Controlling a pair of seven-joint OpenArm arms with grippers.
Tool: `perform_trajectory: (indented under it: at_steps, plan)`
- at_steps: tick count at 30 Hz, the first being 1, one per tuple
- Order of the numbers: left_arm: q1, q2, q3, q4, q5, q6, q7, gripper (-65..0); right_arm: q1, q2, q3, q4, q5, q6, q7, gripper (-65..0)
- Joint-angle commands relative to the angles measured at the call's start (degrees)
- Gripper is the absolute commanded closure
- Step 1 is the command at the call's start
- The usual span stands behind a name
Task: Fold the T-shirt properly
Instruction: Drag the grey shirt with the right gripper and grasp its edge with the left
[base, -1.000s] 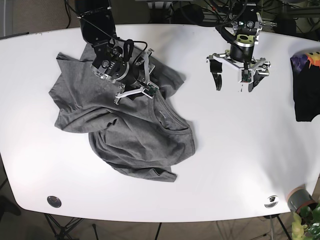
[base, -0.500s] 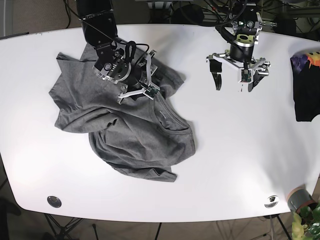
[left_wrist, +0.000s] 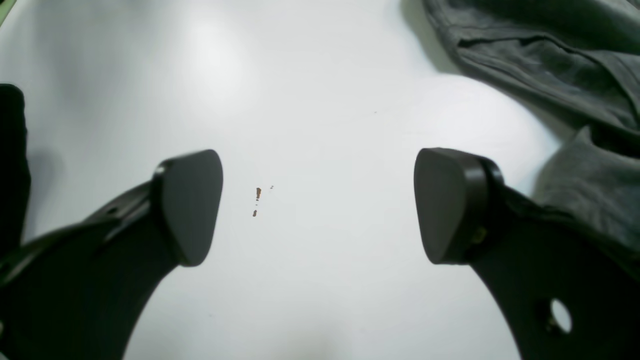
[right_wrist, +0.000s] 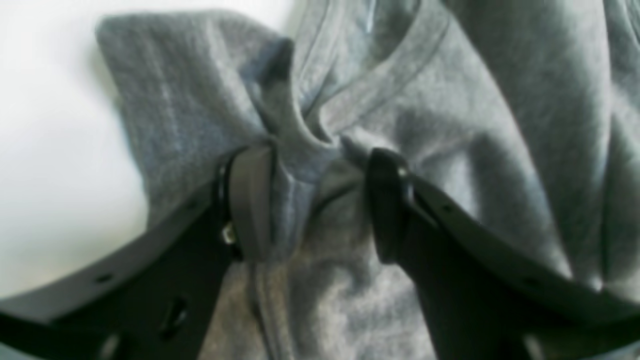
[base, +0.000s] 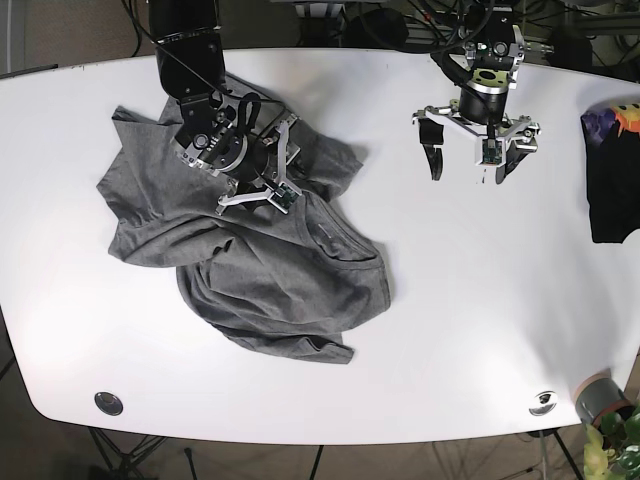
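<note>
A grey T-shirt (base: 280, 280) lies crumpled on the left half of the white table (base: 470, 300). My right gripper (base: 268, 170) is down on the shirt's upper part. In the right wrist view its fingers (right_wrist: 250, 200) are part open around a bunched fold of the grey fabric (right_wrist: 475, 125), near a collar-like band. My left gripper (base: 478, 160) hangs open and empty over bare table at the upper right. In the left wrist view the left gripper (left_wrist: 320, 205) has wide-spread jaws, and the shirt's edge (left_wrist: 550, 75) shows at top right.
A black garment with a coloured print (base: 612, 180) lies at the table's right edge; it also shows in the left wrist view (left_wrist: 10, 150). A grey pot with a plant (base: 600, 400) stands off the front right corner. Two round fittings (base: 108, 403) (base: 543, 402) sit near the front edge.
My right gripper has moved left and slightly toward the front on the shirt, and the shirt's upper right part has shifted left with it. The left arm has not moved.
</note>
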Motion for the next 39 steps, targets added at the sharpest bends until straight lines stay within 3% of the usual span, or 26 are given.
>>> perform_trajectory:
  at_steps: [1,32,34,39]
  plan:
    - [0.1,-0.6,-0.1,0.9,-0.1,0.2,-1.3,-56.7,0.9,-0.2,-0.1,1.1,0.6,-0.07,1.1,-29.2]
    - [0.2,-0.6,-0.1,0.9,-0.1,0.2,-1.3,-56.7,0.8,-0.5,-0.1,0.4,0.6,-0.07,1.1,-28.4]
    - [0.2,-0.6,-0.1,0.9,-0.1,0.2,-1.3,-56.7,0.9,-0.5,-0.1,0.4,0.6,-0.07,1.1,-24.3]
    - [0.2,-0.6,-0.1,0.9,-0.1,0.2,-1.3,-56.7,2.2,-0.5,-0.1,0.2,0.6,-0.07,0.7,-1.1]
